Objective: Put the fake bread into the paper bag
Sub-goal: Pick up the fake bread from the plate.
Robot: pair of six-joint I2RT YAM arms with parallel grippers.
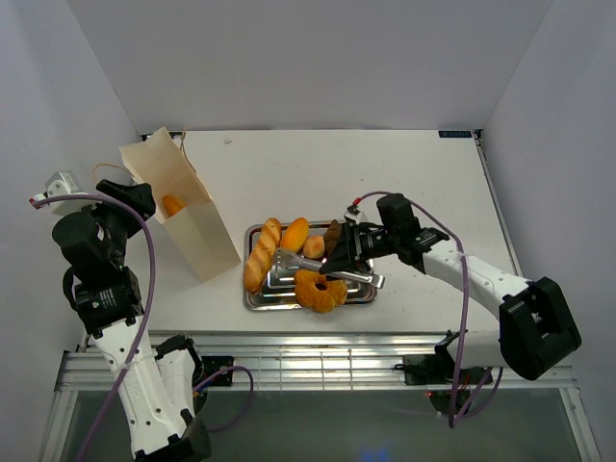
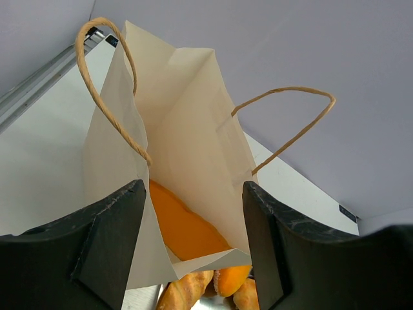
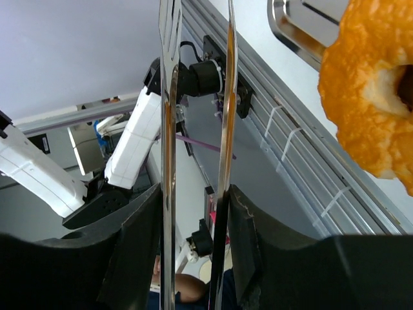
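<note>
Most of the fake bread (image 1: 295, 235) is sitting on the steel tray (image 1: 279, 304) at the table's centre. The baguette (image 1: 262, 255) is lying with its long axis running near to far, its far end tipping slightly right. One orange loaf (image 2: 187, 226) is lying inside the paper bag (image 1: 197, 226) to the left. The right gripper (image 1: 342, 258) is clasping the tongs (image 1: 306, 262) by their arms, which are standing apart over the tray. Their tips are reaching toward the baguette, and whether they are pinching anything cannot be told. The left gripper (image 2: 193, 184) is hovering at the bag's mouth, jaws spread wide. The step in hand appears to be picking a piece, which calls for squeezing the tongs on a loaf and carrying it left into the bag.
</note>
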